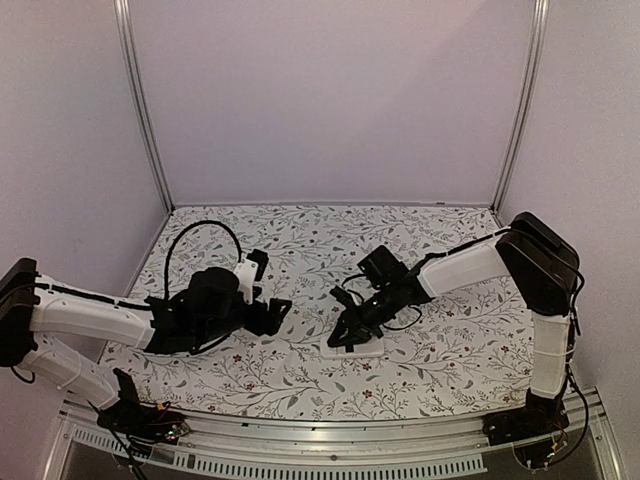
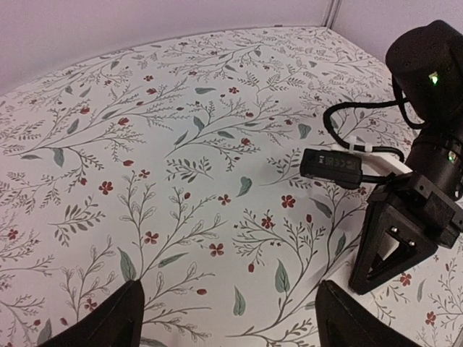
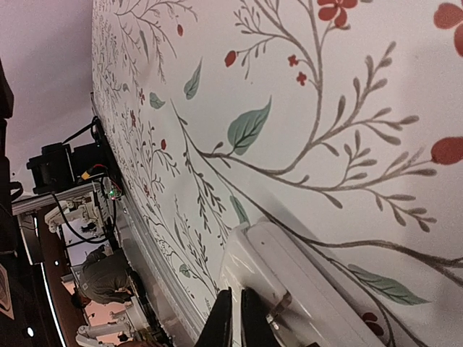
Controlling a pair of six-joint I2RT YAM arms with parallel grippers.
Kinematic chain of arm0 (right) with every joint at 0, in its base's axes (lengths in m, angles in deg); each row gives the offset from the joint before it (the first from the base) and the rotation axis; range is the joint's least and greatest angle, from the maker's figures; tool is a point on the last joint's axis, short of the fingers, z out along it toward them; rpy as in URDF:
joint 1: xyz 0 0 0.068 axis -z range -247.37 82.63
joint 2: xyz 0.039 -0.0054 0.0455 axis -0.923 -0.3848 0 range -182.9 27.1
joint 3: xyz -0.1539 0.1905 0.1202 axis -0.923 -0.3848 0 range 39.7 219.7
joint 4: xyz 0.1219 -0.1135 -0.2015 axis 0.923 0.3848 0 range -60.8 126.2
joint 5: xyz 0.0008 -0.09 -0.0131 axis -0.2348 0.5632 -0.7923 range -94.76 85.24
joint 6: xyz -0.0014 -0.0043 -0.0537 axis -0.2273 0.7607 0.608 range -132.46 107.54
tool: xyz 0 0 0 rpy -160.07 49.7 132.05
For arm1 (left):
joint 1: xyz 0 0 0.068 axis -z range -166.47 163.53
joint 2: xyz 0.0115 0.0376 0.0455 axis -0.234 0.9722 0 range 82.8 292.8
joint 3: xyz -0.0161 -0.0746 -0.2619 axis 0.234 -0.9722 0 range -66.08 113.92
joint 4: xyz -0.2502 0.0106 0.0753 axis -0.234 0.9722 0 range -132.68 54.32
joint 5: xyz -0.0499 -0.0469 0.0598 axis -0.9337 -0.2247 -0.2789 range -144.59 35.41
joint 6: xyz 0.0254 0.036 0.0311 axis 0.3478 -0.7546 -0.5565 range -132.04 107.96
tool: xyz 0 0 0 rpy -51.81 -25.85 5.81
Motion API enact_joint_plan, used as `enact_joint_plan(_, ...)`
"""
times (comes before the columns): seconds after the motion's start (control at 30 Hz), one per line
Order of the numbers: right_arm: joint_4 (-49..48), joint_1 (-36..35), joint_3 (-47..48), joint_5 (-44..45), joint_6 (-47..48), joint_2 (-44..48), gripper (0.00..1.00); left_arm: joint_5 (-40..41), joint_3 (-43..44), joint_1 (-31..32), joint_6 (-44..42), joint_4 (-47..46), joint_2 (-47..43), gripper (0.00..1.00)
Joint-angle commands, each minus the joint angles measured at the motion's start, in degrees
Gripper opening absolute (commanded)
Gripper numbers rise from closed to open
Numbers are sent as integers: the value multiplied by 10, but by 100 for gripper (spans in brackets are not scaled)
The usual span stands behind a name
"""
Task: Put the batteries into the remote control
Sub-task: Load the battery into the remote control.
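Note:
The white remote control [image 1: 362, 348] lies on the floral cloth in front of the right arm. In the right wrist view its plain white back [image 3: 289, 267] fills the lower middle, with a seam across it and a small metal contact [image 3: 278, 316] showing at an opening. My right gripper [image 1: 347, 336] points down onto the remote's left end; its fingers [image 3: 237, 293] are nearly together, with the tips on the white casing. My left gripper [image 1: 278, 312] is open and empty [image 2: 230, 289] over bare cloth, left of the remote. No batteries are in view.
The floral cloth [image 1: 300, 250] covers the table up to the purple walls. A metal rail [image 1: 330, 430] runs along the near edge. From the left wrist view, the right gripper [image 2: 398, 238] and its cable [image 2: 362, 108] stand close on the right.

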State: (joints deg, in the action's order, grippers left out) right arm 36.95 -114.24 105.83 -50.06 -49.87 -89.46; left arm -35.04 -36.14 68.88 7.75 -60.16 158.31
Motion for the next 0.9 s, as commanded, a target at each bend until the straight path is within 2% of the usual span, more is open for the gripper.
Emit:
enact_joint_plan(0.0,21,-3,-11,24,10,-15,5,6,9,8,53,31,22,78)
enact_joint_plan(0.07,32,-3,-13,27,16,-14,5,-3,18,16,80,39,39,73)
enact_joint_plan(0.27,61,-3,-15,43,33,-6,5,-11,47,56,134,46,104,66)
enact_joint_plan(0.53,62,-3,-14,42,37,-5,5,-44,92,93,198,15,195,46)
enact_joint_plan(0.67,61,-3,-13,41,35,-1,5,-54,108,106,219,7,226,44)
enact_joint_plan(0.87,59,-3,-13,39,33,-2,5,-45,123,114,239,16,251,35)
